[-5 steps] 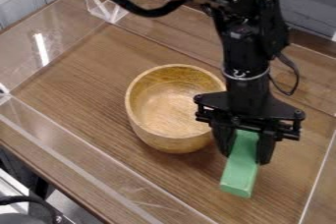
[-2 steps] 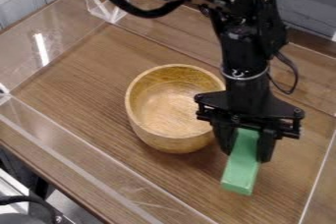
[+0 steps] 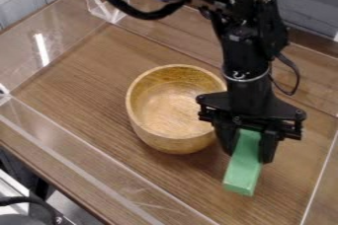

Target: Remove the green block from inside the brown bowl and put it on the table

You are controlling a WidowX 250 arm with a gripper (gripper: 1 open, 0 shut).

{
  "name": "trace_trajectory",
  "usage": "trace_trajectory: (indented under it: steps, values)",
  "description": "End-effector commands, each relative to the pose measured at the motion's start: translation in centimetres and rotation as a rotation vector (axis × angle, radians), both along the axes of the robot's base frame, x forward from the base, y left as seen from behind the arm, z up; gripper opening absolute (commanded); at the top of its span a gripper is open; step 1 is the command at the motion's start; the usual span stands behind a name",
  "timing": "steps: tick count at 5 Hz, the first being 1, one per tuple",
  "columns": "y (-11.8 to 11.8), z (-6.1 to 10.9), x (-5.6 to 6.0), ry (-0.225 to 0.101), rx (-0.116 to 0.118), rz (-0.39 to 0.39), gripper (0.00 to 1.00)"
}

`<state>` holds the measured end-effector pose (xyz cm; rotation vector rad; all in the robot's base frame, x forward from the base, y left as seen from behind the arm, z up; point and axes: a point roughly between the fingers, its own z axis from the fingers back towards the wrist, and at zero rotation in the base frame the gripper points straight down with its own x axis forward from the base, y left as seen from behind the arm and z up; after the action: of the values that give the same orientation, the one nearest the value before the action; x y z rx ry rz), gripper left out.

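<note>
The green block (image 3: 243, 172) stands tilted outside the bowl, its lower end near or on the table (image 3: 93, 81) to the right of the brown bowl (image 3: 172, 108). My gripper (image 3: 250, 146) points almost straight down and is shut on the block's upper end. The bowl's inside shows bare wood with nothing in it. Whether the block's lower end touches the tabletop I cannot tell.
Low clear plastic walls (image 3: 79, 175) edge the tabletop at the front left and along the back. The black arm (image 3: 251, 41) rises from the gripper toward the top of the view, with cables near the upper left.
</note>
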<state>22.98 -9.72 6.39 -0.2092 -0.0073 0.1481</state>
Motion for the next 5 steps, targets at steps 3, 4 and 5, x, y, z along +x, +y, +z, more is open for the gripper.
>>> trace_trajectory:
  steps: [3,4,5]
  values:
    - [0.9,1.3,0.9,-0.021,-0.027,0.016,1.00]
    - [1.1,1.2,1.1,-0.017,-0.032,0.025,1.00]
    - [1.3,1.2,1.3,-0.014,-0.039,0.034,1.00]
